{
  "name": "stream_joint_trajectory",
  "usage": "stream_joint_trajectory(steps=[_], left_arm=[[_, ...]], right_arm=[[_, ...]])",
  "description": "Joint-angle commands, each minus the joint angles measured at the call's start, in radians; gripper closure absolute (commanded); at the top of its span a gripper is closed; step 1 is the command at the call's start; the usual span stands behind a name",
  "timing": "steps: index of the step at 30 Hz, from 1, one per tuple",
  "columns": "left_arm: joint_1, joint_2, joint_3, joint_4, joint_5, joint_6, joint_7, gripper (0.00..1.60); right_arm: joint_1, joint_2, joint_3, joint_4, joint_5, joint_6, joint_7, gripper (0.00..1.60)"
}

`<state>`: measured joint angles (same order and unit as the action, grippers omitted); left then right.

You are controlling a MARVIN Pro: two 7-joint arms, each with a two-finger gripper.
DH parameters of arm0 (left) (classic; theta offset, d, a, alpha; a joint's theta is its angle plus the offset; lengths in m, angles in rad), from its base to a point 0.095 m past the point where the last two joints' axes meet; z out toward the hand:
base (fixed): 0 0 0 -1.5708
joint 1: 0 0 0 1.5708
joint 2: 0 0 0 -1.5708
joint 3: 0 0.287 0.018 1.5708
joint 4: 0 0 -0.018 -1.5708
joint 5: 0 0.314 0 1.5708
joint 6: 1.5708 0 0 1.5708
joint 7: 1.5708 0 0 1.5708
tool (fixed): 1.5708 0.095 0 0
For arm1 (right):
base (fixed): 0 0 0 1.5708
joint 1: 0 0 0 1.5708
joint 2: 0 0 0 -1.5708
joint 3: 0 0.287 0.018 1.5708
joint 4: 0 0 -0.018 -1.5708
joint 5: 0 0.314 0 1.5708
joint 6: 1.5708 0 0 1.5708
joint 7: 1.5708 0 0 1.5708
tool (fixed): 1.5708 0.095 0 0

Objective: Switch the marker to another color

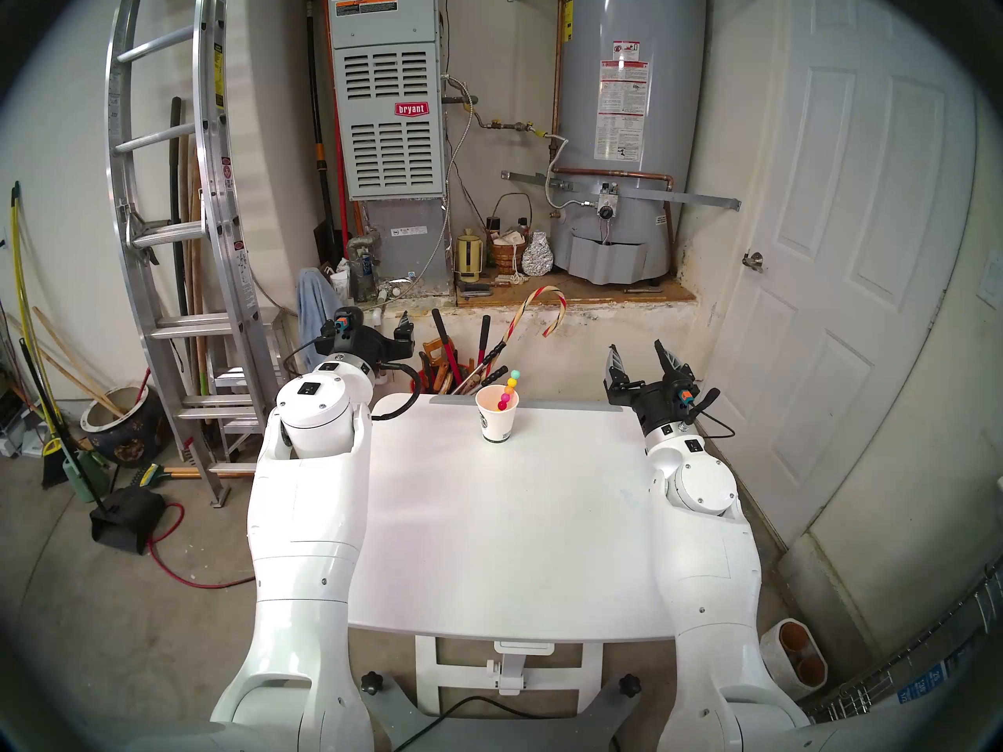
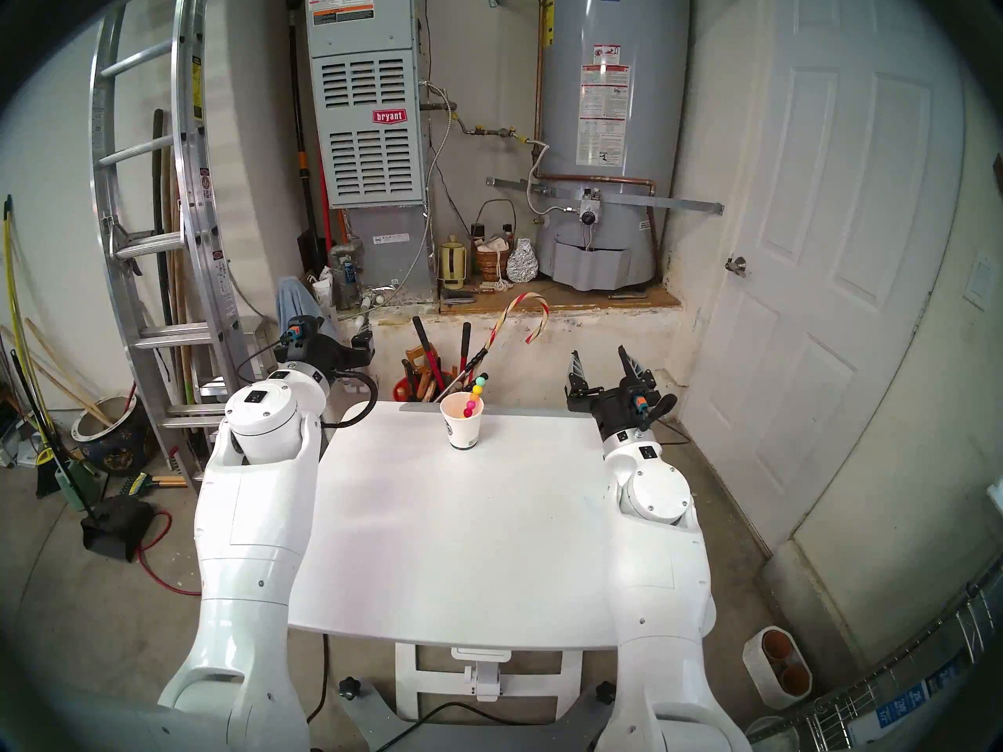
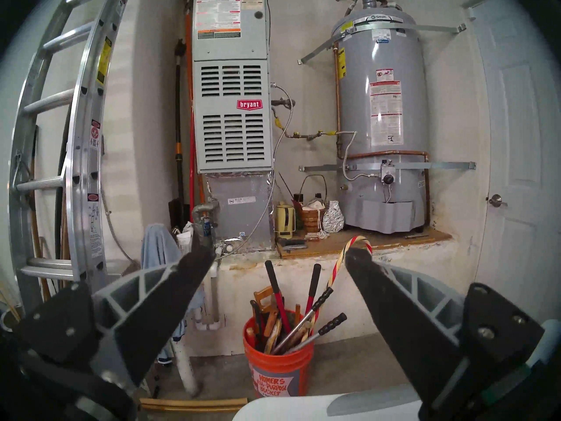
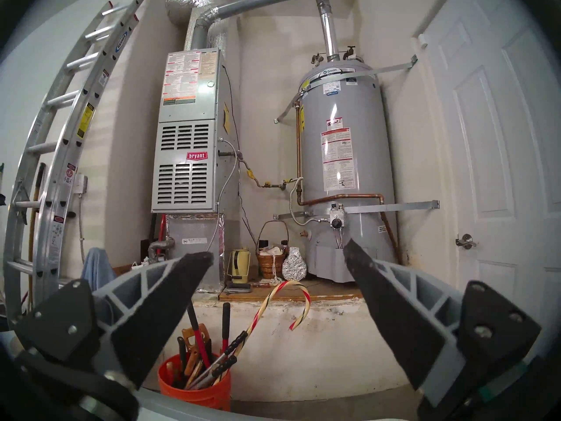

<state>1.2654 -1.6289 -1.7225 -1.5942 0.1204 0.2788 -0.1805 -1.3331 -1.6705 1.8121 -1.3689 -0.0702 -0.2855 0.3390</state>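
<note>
A bare white rectangular table (image 1: 505, 528) fills the foreground. At its far edge stands a white paper cup with a green logo (image 1: 496, 421), and the slim marker of stacked coloured balls (image 1: 509, 390) leans inside it (tip poking above the rim). The left hand (image 1: 380, 327) and right hand (image 1: 639, 360) flank the table's far corners, both spread wide and empty. Beyond sits an orange plastic bucket of tools (image 3: 277, 359).
</note>
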Motion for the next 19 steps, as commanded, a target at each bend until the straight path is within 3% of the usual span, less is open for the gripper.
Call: stream_joint_trajectory(steps=[1, 19], left_arm=[[-0.019, 0.006, 0.010, -0.035, 0.002, 0.017, -0.011, 0.00], [-0.019, 0.013, 0.013, -0.049, 0.000, 0.054, -0.022, 0.00]], right_arm=[[-0.036, 0.003, -0.034, -0.119, 0.000, 0.083, -0.018, 0.00], [-0.143, 0.036, -0.107, -0.343, 0.011, 0.366, -0.110, 0.00]])
